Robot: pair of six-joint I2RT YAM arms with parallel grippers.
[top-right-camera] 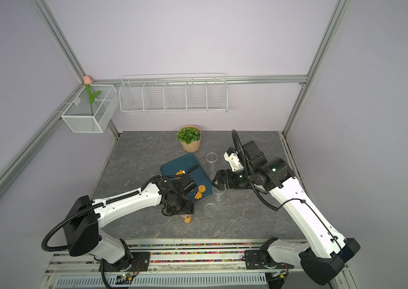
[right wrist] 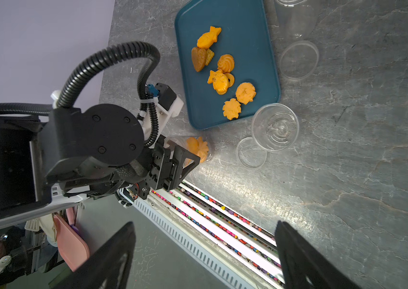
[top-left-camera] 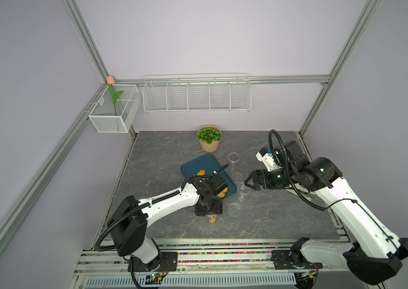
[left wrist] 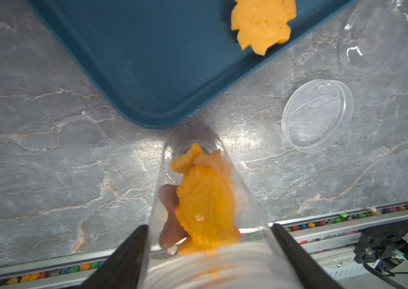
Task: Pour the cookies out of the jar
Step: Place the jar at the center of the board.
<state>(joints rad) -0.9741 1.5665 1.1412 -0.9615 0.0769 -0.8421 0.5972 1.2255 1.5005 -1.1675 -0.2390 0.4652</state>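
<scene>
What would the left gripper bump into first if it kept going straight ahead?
The jar of cookies sits between its jaws; pushing on, the left gripper would probably meet the grey table beside the tray.

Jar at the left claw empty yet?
No, the left wrist view shows several orange cookies inside the clear jar between the two sides of the left claw.

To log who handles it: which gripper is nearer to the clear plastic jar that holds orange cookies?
Left. The left gripper stands around the clear plastic jar; the open right gripper hangs apart, off the dark blue tray's right edge.
</scene>
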